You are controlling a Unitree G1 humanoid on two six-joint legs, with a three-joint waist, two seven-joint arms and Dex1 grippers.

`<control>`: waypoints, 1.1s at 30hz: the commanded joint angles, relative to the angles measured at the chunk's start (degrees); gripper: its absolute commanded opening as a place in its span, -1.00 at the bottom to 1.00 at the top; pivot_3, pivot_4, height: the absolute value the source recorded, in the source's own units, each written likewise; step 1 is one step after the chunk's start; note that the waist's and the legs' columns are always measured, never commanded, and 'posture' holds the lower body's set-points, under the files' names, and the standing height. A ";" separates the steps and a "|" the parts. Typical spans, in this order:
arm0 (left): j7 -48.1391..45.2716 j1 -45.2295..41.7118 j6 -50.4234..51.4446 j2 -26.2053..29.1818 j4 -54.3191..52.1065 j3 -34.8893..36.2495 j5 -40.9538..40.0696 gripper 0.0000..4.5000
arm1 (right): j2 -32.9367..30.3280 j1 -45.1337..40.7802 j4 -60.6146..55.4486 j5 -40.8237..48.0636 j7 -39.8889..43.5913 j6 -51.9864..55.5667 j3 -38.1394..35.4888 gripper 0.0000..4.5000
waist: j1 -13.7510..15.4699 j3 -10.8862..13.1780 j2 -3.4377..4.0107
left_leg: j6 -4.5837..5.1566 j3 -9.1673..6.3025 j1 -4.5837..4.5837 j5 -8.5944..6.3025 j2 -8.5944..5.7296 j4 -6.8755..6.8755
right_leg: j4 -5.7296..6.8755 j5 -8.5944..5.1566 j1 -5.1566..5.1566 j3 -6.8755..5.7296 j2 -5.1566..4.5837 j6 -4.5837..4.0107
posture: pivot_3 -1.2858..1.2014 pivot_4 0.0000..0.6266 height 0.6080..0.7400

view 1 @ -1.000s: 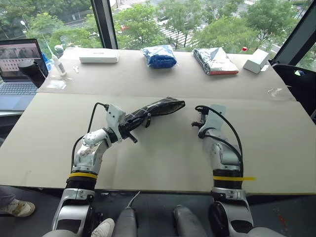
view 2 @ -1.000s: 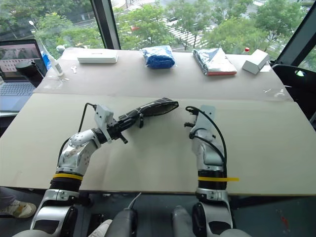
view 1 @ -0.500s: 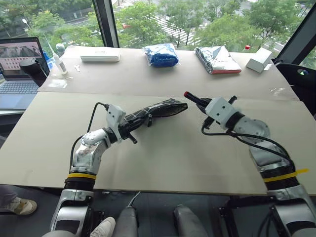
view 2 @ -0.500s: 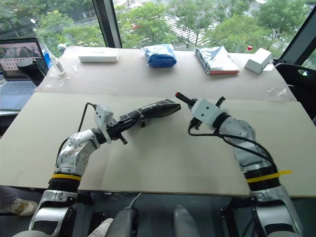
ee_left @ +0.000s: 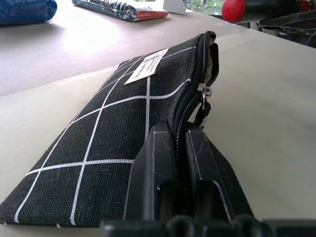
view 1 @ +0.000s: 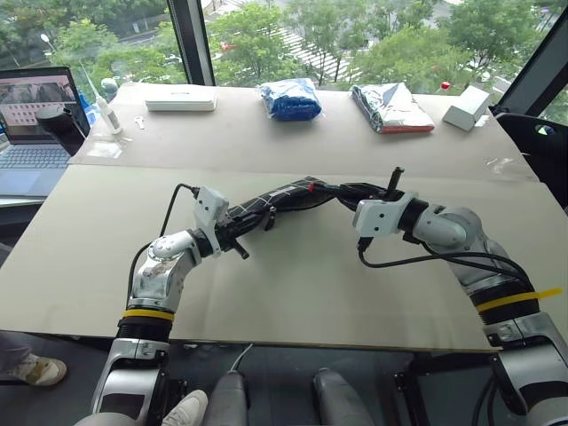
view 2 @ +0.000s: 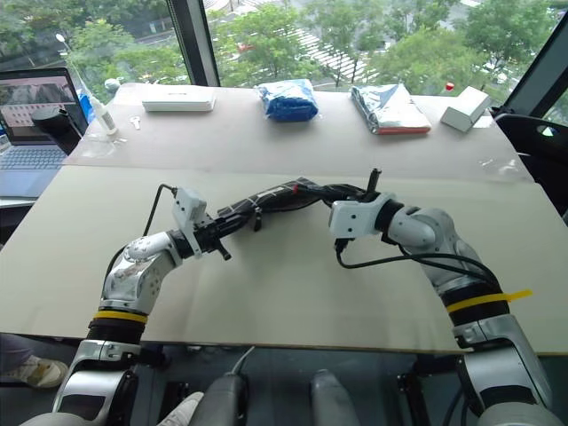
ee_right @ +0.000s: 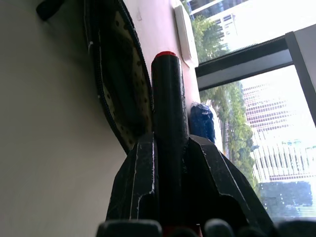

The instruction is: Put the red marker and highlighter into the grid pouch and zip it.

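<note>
Step in hand: inserting red marker into grid pouch.

Left gripper clamped on pouch's zipper edge, holding it off table at centre, mouth facing right.

Right gripper grasps marker, red end at open mouth, just right of it.

Highlighter's place: cannot tell.

Next, likely: push marker in along pouch, then release.

Upper-floor office or lab test space
An open laptop sits beside the tan worktop, under tree-facing windows.
</note>
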 commanded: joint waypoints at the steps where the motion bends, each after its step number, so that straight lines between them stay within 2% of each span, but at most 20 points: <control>1: -0.27 -1.42 0.21 -0.34 -3.32 0.22 -1.53 -1.00 | -0.73 0.11 0.45 -1.10 0.45 -2.94 0.55 -0.77 | 0.07 0.00 0.00 | 0.00 0.00 0.00 0.00 0.00 0.00 | 0.01 0.00 0.00 0.00 0.00 0.00 | 0.03 -0.52 1.00; 13: -1.44 -1.32 0.22 0.06 -3.94 -1.13 -0.77 -1.00 | 1.79 -3.48 5.30 -4.96 -1.30 -3.70 2.13 -0.77 | 0.64 0.00 0.00 | 0.00 0.00 0.02 0.00 0.00 0.02 | 0.06 0.01 0.00 0.00 0.01 -0.02 | 0.03 -0.52 1.00; 22: -3.33 -0.92 -0.22 0.85 -3.91 -2.64 -0.23 -1.00 | 9.14 -7.95 6.77 -6.90 1.85 -6.47 9.24 -0.77 | 0.63 0.00 0.00 | 0.00 0.00 0.04 0.00 0.01 0.03 | 0.09 0.01 0.00 0.00 0.01 -0.02 | 0.03 -0.52 1.00; 29: -3.28 -1.15 -0.15 0.99 -4.25 -2.87 -0.33 -1.00 | 15.36 -10.66 9.50 -7.26 1.59 -6.34 10.95 -0.77 | 0.68 0.00 0.00 | -0.01 -0.01 0.06 0.01 0.02 0.06 | 0.14 0.02 0.01 -0.01 0.02 -0.03 | 0.03 -0.52 1.00; 31: -3.21 -0.68 0.03 1.16 -4.82 -2.68 -0.45 -1.00 | 15.78 -10.71 10.04 -4.64 3.56 -3.40 9.18 -0.32 | 0.69 0.00 0.00 | -0.01 -0.01 0.06 0.01 0.02 0.04 | 0.17 0.02 0.00 -0.01 0.02 -0.03 | 0.03 -0.52 1.00; 33: -3.21 -0.28 0.06 1.29 -5.13 -2.54 -0.44 -1.00 | 14.86 -11.11 11.17 -5.55 2.66 -3.08 8.18 -0.05 | 0.69 0.00 0.00 | -0.01 -0.01 0.07 0.01 0.01 0.05 | 0.17 0.02 0.01 -0.01 0.01 -0.03 | 0.03 -0.52 1.00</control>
